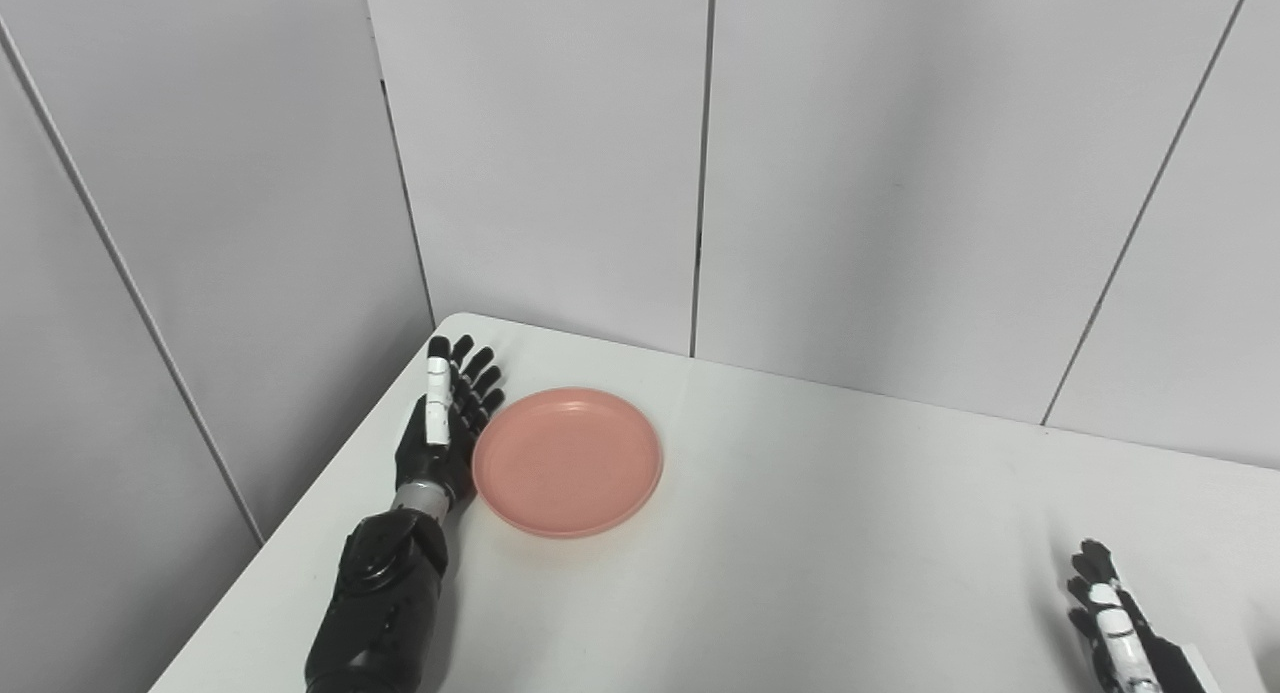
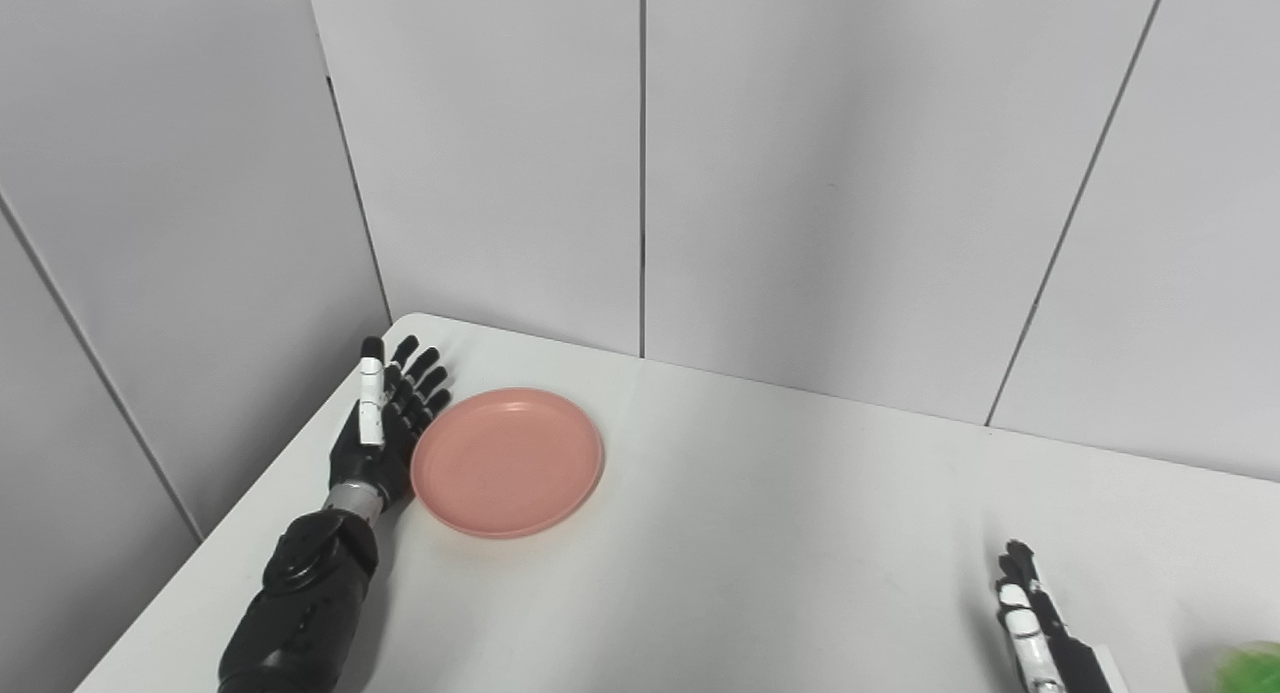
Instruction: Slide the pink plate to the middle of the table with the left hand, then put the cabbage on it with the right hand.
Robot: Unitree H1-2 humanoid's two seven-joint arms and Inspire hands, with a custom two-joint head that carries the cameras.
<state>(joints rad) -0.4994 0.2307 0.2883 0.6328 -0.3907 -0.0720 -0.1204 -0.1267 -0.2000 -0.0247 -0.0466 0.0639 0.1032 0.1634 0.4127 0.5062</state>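
Observation:
The pink plate [image 1: 567, 461] lies flat on the white table [image 1: 820, 533] near its far left corner. My left hand [image 1: 445, 423] stands on edge right against the plate's left rim, fingers straight and apart, holding nothing. My right hand [image 1: 1115, 623] rests open at the bottom right, far from the plate. A bit of the green cabbage [image 2: 1245, 668] shows at the bottom right corner of the right eye view, just right of my right hand [image 2: 1035, 628]; most of it is cut off.
Grey wall panels [image 1: 560, 153] close in the table at the back and left. The table's left edge [image 1: 300, 523] runs just beside my left forearm.

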